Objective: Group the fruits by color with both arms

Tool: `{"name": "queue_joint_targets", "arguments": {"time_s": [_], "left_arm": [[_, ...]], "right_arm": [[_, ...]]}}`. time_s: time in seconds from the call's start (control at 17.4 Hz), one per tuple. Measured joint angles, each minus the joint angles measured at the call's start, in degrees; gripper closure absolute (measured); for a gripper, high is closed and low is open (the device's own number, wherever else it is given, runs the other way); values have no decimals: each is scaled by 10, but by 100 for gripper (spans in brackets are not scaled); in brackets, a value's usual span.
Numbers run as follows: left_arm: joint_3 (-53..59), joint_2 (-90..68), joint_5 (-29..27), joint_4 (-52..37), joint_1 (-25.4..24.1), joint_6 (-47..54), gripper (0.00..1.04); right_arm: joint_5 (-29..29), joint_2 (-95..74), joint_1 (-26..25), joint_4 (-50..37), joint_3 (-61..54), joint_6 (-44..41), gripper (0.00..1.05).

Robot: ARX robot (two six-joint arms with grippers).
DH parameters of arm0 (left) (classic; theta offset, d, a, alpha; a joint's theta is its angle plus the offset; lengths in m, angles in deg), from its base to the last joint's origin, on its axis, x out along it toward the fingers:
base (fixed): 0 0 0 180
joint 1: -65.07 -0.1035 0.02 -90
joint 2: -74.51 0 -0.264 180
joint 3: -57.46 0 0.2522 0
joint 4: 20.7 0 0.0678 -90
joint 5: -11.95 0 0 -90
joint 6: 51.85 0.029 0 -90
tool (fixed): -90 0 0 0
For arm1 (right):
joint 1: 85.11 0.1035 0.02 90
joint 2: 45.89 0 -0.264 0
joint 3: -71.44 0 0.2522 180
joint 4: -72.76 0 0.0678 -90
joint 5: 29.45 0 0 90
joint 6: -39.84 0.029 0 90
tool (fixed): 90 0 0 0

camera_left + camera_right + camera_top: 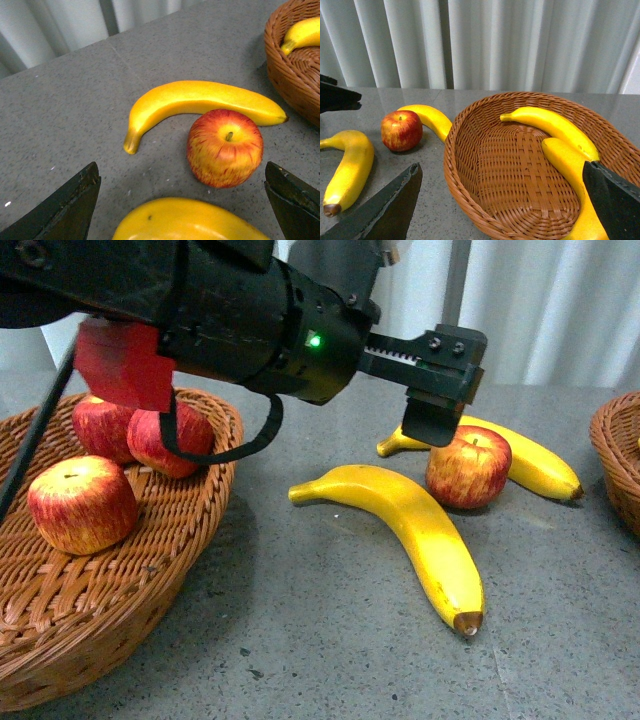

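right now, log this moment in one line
left end effector open above loose apple | right end effector open near basket with two bananas | left basket: three apples | table: two loose bananas

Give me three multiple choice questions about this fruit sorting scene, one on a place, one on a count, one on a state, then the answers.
1. Where does the apple on the table lie?
A) between the near banana and the far banana
B) inside the right basket
C) on another apple

2. How many apples are in the left basket?
A) one
B) three
C) five

3. What state is the left hand in?
A) shut on an apple
B) shut on a banana
C) open, empty

Answers:
1 A, a banana lies on each side of it.
2 B, three apples rest on the wicker.
3 C, its fingers stand wide apart, touching nothing.
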Motion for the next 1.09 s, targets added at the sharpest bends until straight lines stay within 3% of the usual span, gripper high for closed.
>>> {"name": "queue_joint_targets", "arguments": {"time_s": [0.29,1.09], "left_arm": [[-71,-70,49,28,14,35,7],[-179,-201,87,78,29,87,7]], "right_arm": [[0,0,0,0,0,0,7],[0,0,0,0,0,0,7]]}}
